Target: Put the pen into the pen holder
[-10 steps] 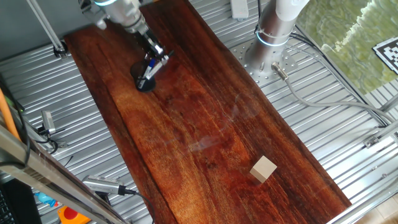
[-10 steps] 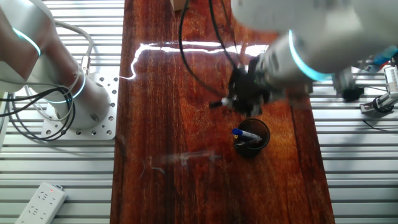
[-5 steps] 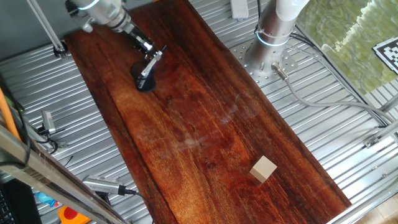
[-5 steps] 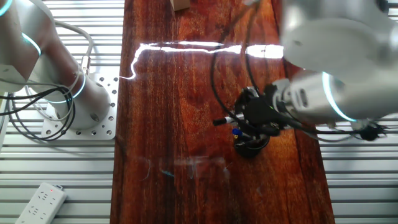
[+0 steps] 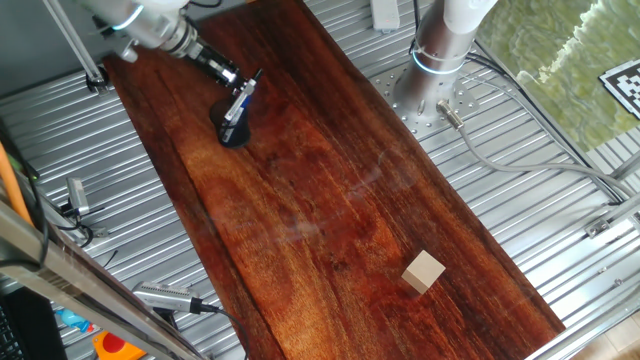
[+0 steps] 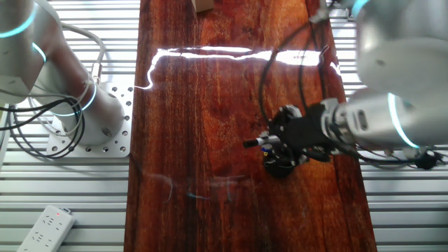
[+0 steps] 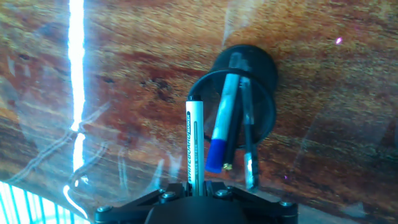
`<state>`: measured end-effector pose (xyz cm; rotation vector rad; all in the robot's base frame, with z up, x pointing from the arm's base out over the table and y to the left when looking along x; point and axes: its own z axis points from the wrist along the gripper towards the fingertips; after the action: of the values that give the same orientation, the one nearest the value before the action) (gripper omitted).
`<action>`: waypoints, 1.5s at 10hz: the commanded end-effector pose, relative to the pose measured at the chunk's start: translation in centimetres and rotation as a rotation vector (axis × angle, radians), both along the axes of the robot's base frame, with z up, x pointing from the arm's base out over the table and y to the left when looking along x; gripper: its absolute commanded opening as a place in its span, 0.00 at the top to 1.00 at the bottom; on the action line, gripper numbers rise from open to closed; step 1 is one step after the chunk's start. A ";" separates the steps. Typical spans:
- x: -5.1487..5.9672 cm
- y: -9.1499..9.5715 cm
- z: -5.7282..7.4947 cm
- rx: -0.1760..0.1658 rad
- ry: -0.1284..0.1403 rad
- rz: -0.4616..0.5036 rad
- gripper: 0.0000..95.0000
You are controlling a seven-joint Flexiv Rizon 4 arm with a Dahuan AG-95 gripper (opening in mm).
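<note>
Gripper [image 7: 194, 186] tilted lower, pen [image 7: 194, 143] clamped, tip at pen holder [image 7: 268, 118] rim

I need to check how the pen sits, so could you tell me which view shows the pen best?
The hand view: the pen fills the centre, its printed white barrel running from the gripper to the holder rim. In one fixed view the pen is a small sliver over the holder; in the other fixed view the arm hides most of it.
</note>
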<state>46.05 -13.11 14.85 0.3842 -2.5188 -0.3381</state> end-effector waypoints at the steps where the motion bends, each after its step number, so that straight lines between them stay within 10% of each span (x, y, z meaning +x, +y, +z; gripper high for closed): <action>1: 0.3 -1.1 -0.8 0.006 0.020 0.017 1.00; 6: 1.2 -1.4 -2.9 0.015 0.007 0.021 1.00; 8: 2.0 -1.4 -3.0 0.026 -0.055 0.034 1.00; 9: 2.3 -1.4 -2.9 0.030 -0.069 0.041 0.60; 12: 3.1 -1.5 -2.5 0.036 -0.104 0.055 0.40; 13: 3.4 -1.5 -2.1 0.030 -0.103 0.053 0.20; 14: 3.6 -1.5 -1.5 0.021 -0.105 0.056 0.20; 15: 4.0 -1.5 -0.8 -0.006 -0.108 0.056 0.40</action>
<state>49.93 -14.48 14.31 0.4892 -2.6111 -0.3115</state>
